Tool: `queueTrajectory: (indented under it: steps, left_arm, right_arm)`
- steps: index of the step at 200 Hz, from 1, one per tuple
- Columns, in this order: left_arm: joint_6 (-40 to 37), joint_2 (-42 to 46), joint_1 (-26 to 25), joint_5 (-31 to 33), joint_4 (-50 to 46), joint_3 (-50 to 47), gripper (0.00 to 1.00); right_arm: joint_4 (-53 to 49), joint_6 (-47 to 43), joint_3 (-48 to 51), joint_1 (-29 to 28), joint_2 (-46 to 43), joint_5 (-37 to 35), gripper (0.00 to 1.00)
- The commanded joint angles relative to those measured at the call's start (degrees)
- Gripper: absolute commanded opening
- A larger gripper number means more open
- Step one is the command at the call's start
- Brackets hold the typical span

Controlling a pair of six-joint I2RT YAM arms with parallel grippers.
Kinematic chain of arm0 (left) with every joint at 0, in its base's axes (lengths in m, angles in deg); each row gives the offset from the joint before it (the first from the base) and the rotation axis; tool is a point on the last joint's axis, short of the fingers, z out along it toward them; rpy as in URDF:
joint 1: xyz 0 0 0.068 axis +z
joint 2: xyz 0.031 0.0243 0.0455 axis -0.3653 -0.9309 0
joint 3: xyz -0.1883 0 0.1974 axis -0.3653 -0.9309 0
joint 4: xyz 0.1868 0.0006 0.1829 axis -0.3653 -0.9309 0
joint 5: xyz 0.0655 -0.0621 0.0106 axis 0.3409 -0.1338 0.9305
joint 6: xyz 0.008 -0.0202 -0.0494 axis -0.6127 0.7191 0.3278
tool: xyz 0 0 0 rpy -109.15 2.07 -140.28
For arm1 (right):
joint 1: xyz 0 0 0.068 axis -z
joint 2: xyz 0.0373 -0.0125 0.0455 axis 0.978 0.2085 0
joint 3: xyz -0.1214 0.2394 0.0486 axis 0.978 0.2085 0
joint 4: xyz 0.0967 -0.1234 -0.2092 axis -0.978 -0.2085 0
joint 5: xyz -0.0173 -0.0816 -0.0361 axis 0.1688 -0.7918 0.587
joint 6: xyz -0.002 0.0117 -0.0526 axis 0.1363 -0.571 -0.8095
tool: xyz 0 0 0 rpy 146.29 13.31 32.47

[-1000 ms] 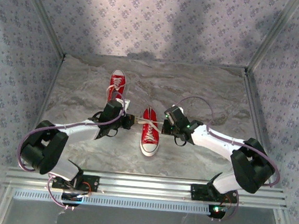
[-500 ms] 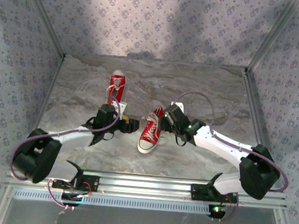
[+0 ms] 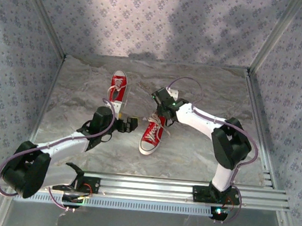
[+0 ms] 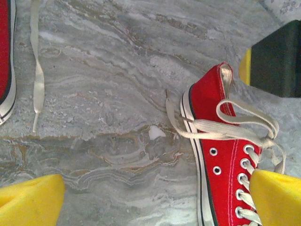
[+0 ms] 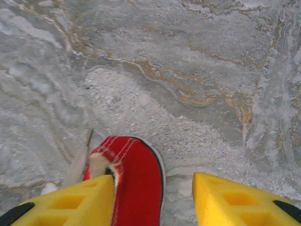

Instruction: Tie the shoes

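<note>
the far shoe (image 3: 118, 86) lies left of centre on the tabletop (image 3: 200, 154), toe pointing to the back wall. from the left wrist its white sole edge (image 4: 4, 61) shows at the left border, with one loose lace (image 4: 36, 66) trailing flat on the tabletop (image 4: 108, 94) beside it.

the left gripper (image 3: 129, 124) sits low, just near of that shoe and just left of the near shoe (image 3: 151, 135). its jaws are spread wide and hold nothing. in its own view the left gripper (image 4: 155, 200) has one yellow finger (image 4: 30, 200) over bare tabletop and the other (image 4: 277, 197) over the eyelets of the near shoe (image 4: 225, 160).

the near shoe lies at an angle, toe toward the arms and leftward, heel toward the back. its laces (image 4: 244, 115) form a slack loop across the tongue, with one end lying on the tabletop.

the right gripper (image 3: 160, 115) points down at that shoe's heel. from its wrist, the right gripper (image 5: 153, 202) is partly parted: the heel (image 5: 136, 169) sits between the fingers, against the left finger (image 5: 70, 202), with a gap to the other (image 5: 235, 202), so it is not clamped.
</note>
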Motion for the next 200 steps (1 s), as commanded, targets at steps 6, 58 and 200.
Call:
queueTrajectory:
  steps: [6, 58, 200]
  left_arm:
    - [-0.1, 0.7, -0.4, 0.6, 0.2, -0.5, 0.99]
    - [-0.5, 0.7, -0.4, 0.6, 0.3, -0.7, 0.99]
    - [-0.2, 0.3, -0.3, 0.8, -0.2, -0.5, 1.00]
  right_arm:
    - [-1.9, 1.3, -2.4, 0.7, 1.9, 2.1, 0.48]
    - [-0.3, 0.1, -3.2, 0.7, 4.0, 5.1, 0.48]
    - [0.0, -1.1, -4.9, 1.5, 10.4, 10.6, 0.16]
